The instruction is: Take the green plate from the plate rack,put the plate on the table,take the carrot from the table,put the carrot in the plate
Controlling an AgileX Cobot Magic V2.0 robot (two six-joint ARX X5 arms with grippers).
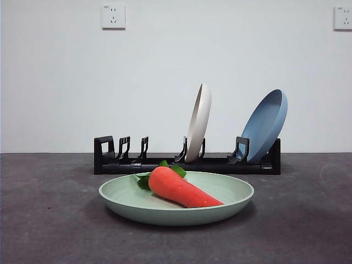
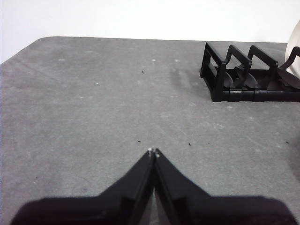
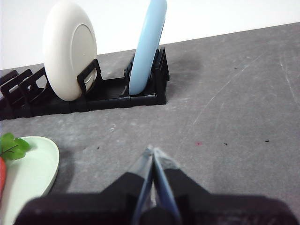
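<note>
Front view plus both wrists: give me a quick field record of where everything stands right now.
green plate: flat on the table, in front of the plate rack
carrot: lying in the green plate, leaves toward the rack
cream plate: upright in rack
blue plate: leaning at rack end
left gripper: shut, empty, over bare table
right gripper: shut, empty, beside the green plate
task state: looks complete

- No readable text, label, brand or number on the green plate (image 1: 176,206), carrot (image 1: 184,188), plate rack (image 1: 187,164) or wall sockets (image 1: 113,17).
</note>
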